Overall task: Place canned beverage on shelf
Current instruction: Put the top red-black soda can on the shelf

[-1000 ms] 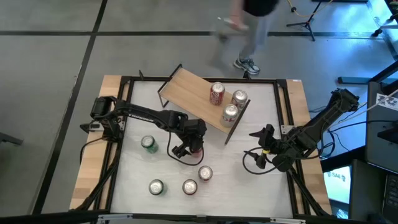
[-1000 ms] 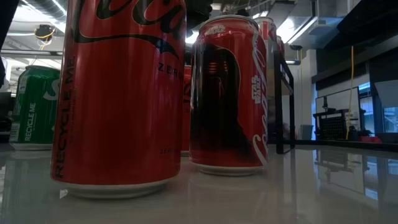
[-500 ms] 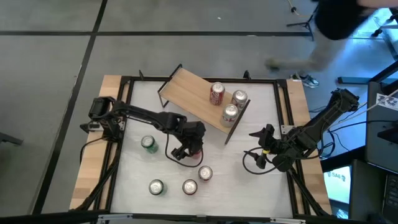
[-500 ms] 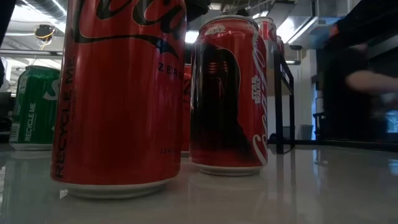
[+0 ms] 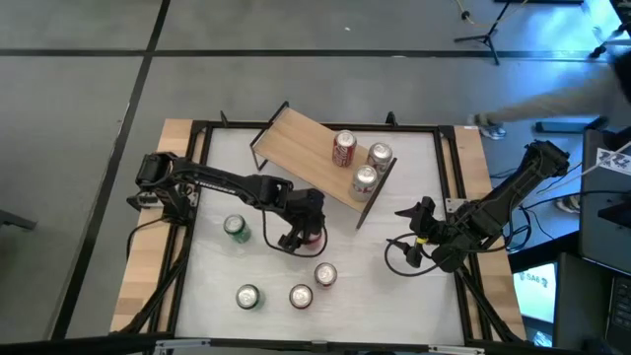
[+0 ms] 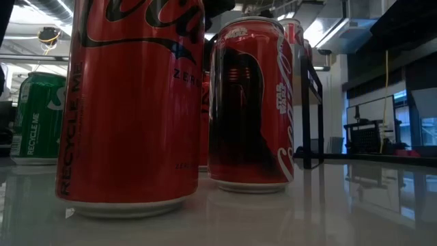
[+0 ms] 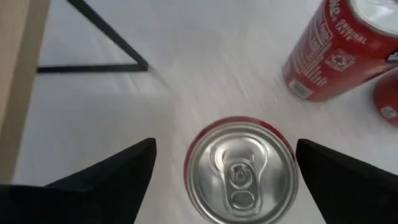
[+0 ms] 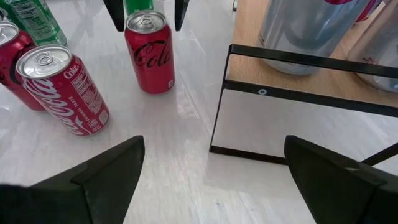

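The shelf, a light-wood board on black legs, stands askew at the table's far middle with one red and two silver cans on it. A red can stands upright on the table in front of the shelf. My left gripper hovers over it, open. Its fingers stand on either side of the can's silver top without touching. My right gripper waits open at the table's right, facing the shelf's end frame and that red can.
A green can stands left of my left gripper. Three more cans stand near the table's front edge and fill the low view. The nearest of them stands clear of the one under my left gripper. A person shows at the far right edge.
My left gripper has rolled a little about its own line while staying over the red can, which has not moved. A person has walked past the table's far edge from the middle toward the right.
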`<action>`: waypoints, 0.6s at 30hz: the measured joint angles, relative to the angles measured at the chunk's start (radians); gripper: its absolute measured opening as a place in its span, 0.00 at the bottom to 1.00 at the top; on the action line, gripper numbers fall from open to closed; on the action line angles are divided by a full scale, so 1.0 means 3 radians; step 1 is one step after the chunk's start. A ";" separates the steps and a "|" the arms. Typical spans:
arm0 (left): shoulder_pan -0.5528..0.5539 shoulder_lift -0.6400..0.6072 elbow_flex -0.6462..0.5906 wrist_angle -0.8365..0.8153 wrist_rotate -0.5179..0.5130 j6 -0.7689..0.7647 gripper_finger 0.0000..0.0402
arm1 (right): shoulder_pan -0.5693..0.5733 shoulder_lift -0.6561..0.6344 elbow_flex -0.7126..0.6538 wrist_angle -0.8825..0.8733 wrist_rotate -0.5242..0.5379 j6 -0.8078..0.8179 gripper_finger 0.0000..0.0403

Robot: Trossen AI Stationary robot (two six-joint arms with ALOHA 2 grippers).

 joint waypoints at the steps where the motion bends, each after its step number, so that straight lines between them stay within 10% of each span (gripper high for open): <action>1: 0.0000 -0.0007 0.0000 0.0006 0.0001 -0.0040 0.93 | 0.0000 0.0000 0.0000 -0.0001 0.0000 -0.0001 0.95; 18: 0.0000 -0.0538 0.0000 -0.0034 -0.0319 -0.0784 0.93 | 0.0000 0.0000 0.0000 -0.0017 0.0001 -0.0001 0.95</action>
